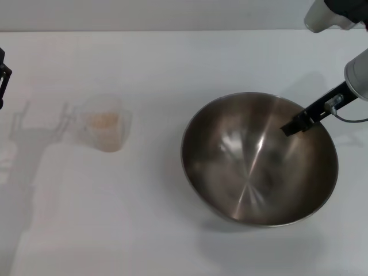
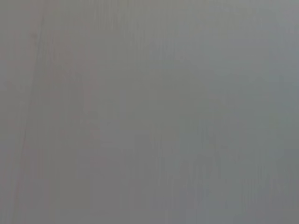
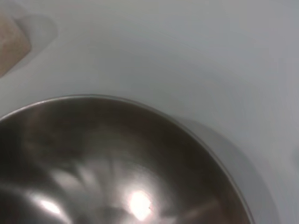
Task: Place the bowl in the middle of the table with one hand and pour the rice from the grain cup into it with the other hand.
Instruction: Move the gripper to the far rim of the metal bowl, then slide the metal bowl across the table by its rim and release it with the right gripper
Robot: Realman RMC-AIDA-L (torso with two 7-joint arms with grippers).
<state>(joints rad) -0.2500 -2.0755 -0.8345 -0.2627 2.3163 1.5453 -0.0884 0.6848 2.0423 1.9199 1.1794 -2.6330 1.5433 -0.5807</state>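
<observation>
- Head view: the right gripper (image 1: 296, 123) is reaching in from the far right, one dark finger dipping inside the far-right rim of the bowl (image 1: 259, 161). It looks set to pinch the wall, though I cannot tell whether the fingers are wide or closed on the steel.
- The bowl is sitting right of centre on the table (image 1: 172, 230), large, shiny, brushed grey and empty. To do this step well, the rim should be gripped firmly and the bowl slid leftward, kept level and clear of the cup.
- The grain cup (image 1: 103, 129) is standing upright well to the left, clear plastic, with pale rice (image 1: 104, 121) inside.
- The left gripper (image 1: 3, 77) is waiting at the far left edge; it is wide open.
- Left wrist view: it is showing only plain grey.
- Right wrist view: it is looking down over the bowl's rim (image 3: 154, 112) onto white table, with the cup (image 3: 11, 44) at one corner.
</observation>
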